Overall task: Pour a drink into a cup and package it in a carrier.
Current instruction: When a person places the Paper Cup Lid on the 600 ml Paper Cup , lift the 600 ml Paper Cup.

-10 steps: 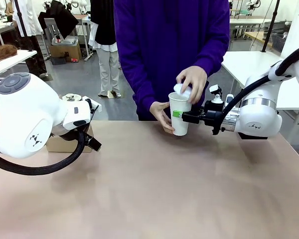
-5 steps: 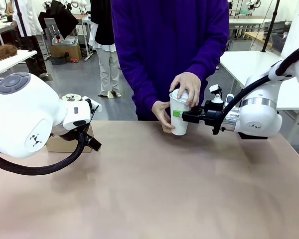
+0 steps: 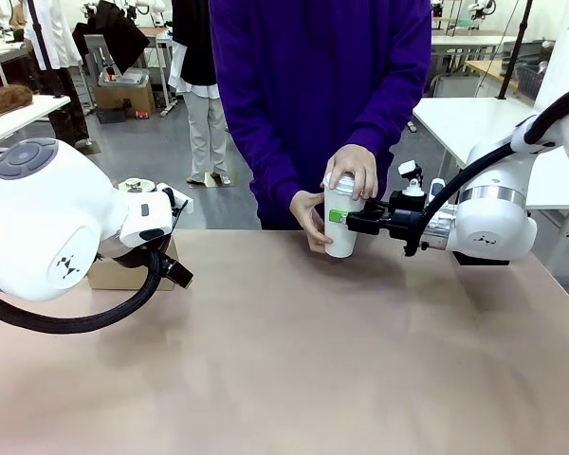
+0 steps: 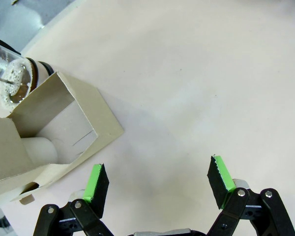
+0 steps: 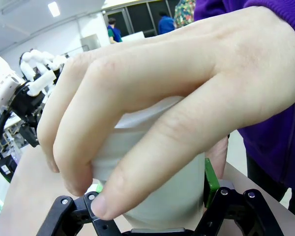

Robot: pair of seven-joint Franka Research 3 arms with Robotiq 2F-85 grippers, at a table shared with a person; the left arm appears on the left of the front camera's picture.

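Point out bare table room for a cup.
Free: tan tabletop, middle and near side, between brown cardboard carrier at left and right gripper. Crowded: far edge, where that gripper and person's hands clasp the tall white paper cup.

Cup point(image 3: 342, 239): made of white paper, matt, smooth. Carrier point(image 4: 96, 118): made of brown cardboard, matt, inner faces paler, cut edges seen raw. Pitcher point(image 4: 5, 81): clear glass, glossy. Table point(image 3: 313, 360): covered in smooth matt beige surface. Left arm shell point(image 3: 47, 227): white plastic, glossy, reflections seen. Left gripper point(image 4: 157, 169): fingers point(image 4: 101, 194) finished matt black, pads point(image 4: 220, 173) coated green. Person's sweater point(image 3: 313, 95): purple cloth, matt.
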